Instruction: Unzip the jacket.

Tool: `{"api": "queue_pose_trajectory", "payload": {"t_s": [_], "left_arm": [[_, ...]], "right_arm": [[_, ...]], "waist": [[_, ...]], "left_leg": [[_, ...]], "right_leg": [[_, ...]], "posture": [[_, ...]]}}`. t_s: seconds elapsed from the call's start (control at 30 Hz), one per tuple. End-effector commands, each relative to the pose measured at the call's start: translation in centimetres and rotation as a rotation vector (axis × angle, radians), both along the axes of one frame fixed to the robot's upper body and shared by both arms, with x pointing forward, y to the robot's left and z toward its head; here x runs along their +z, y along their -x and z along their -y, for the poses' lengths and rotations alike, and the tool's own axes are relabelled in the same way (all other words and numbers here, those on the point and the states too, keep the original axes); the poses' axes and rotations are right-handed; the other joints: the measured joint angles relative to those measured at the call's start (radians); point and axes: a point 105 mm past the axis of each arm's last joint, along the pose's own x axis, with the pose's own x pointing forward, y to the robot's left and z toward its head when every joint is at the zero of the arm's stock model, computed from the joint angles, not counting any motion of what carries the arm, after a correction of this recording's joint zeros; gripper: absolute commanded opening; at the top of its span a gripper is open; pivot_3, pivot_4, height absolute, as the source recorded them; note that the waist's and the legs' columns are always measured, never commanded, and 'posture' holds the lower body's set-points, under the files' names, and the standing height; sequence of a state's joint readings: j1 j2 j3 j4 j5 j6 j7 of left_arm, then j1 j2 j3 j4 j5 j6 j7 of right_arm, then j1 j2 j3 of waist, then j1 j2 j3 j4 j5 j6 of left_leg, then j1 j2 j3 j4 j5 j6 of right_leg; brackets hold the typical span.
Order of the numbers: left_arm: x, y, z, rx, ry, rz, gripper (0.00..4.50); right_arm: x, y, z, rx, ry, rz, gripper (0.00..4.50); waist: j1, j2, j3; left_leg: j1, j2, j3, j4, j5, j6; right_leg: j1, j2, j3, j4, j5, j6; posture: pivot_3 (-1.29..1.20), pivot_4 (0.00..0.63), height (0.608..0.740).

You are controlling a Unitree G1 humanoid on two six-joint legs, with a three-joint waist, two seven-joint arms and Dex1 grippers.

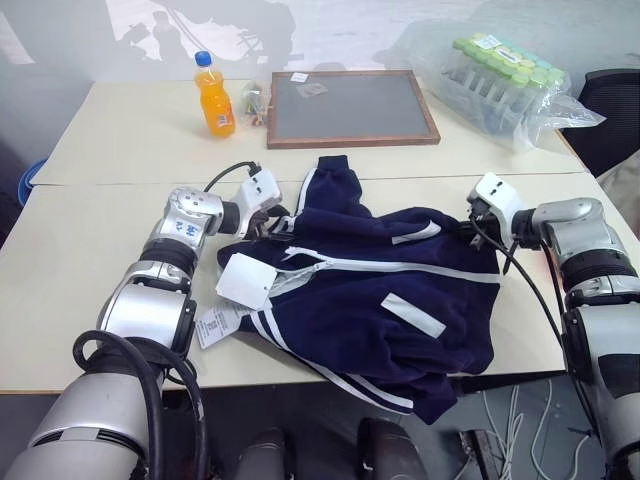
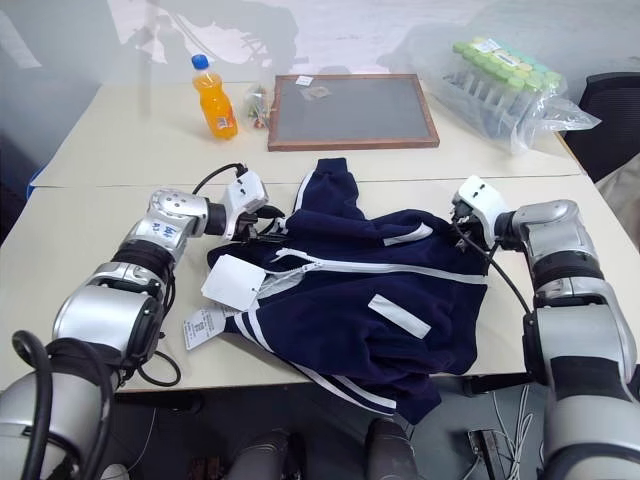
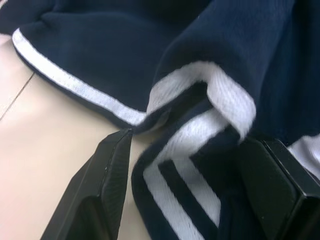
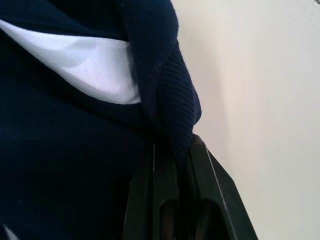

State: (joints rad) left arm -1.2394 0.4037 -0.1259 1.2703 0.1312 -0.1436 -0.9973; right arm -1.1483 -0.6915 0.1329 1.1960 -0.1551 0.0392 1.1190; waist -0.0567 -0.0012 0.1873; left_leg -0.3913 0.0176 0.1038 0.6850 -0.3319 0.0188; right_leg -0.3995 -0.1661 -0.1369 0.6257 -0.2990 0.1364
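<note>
Bare table [image 1: 90, 250] flanks the jacket [image 1: 380, 300], one sleeve overhanging the front edge.

Both arms stretched forward over table, elbows bent, wrists angled inward toward each other; left gripper [image 3: 182, 175] tilted slightly downward, black fingers [image 3: 102, 187] spread wide, striped fold of jacket [image 1: 380, 300] lying between them; right gripper [image 4: 175, 170] pitched down, jaws pinched tight on ribbed jacket edge.
</note>
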Motion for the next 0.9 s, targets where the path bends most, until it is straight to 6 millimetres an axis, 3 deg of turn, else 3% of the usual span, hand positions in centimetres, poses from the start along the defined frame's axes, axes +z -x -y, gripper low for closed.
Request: {"api": "queue_pose_trajectory", "payload": {"t_s": [0.03, 0.1, 0.2, 0.37, 0.53, 0.8, 0.9], "left_arm": [[1.7, -0.7, 1.2, 0.014, 0.014, 0.074, 3.11], [1.9, -1.1, 1.6, 0.042, 0.019, 0.101, 2.71], [2.2, -1.5, 1.6, 0.074, 0.023, 0.124, 1.75], [3.0, -2.5, -0.3, 0.195, 0.027, 0.170, 0.14], [4.2, -3.6, -2.3, 0.349, 0.045, 0.248, 0.06], [3.5, -3.3, -1.0, 0.293, 0.053, 0.217, 0.06], [2.9, -3.0, -1.4, 0.279, 0.055, 0.185, 0.00]], "right_arm": [[1.3, -0.6, -1.3, 0.044, 0.028, 0.048, 0.00], [1.3, -0.9, -1.6, 0.029, 0.026, 0.055, 0.00], [1.8, -1.6, -1.5, -0.048, -0.022, 0.076, 0.00], [2.2, -1.8, -0.3, -0.160, -0.090, 0.067, 0.00], [2.0, -1.9, 1.6, -0.266, -0.087, 0.104, 0.00], [1.5, -2.3, 2.1, -0.337, -0.108, 0.141, 0.00], [1.4, -2.0, 1.9, -0.325, -0.154, 0.106, 0.80]], "waist": [[-0.001, 0.000, 0.000], [-0.001, 0.000, 0.000], [-0.001, 0.000, 0.000], [-0.002, 0.000, 0.000], [0.002, 0.000, 0.000], [0.001, 0.000, 0.000], [-0.001, 0.000, 0.000]], "left_leg": [[0.000, 0.000, 0.000, 0.000, 0.000, 0.000], [0.000, 0.000, 0.000, 0.000, 0.000, 0.000], [0.000, 0.000, 0.000, 0.000, 0.000, 0.000], [0.000, 0.000, 0.000, 0.000, 0.000, 0.000], [0.000, 0.000, -0.001, 0.000, 0.000, 0.000], [0.000, 0.000, -0.001, 0.000, 0.000, 0.000], [0.000, 0.000, 0.000, -0.001, 0.000, 0.000]], "right_leg": [[0.000, 0.000, 0.000, 0.000, 0.000, 0.000], [0.000, 0.000, 0.000, 0.000, 0.000, 0.000], [0.000, 0.000, 0.000, 0.000, 0.000, 0.000], [0.000, 0.000, 0.000, 0.000, 0.000, 0.000], [0.000, 0.000, 0.000, 0.000, 0.000, 0.000], [0.000, 0.000, 0.000, 0.000, 0.000, 0.000], [0.000, 0.000, 0.000, 0.000, 0.000, 0.000]], "posture": [[0.00, 0.150, 0.740], [0.00, 0.150, 0.740], [0.00, 0.150, 0.740], [0.00, 0.150, 0.740], [0.00, 0.150, 0.740], [0.00, 0.150, 0.740], [0.00, 0.150, 0.740]]}}
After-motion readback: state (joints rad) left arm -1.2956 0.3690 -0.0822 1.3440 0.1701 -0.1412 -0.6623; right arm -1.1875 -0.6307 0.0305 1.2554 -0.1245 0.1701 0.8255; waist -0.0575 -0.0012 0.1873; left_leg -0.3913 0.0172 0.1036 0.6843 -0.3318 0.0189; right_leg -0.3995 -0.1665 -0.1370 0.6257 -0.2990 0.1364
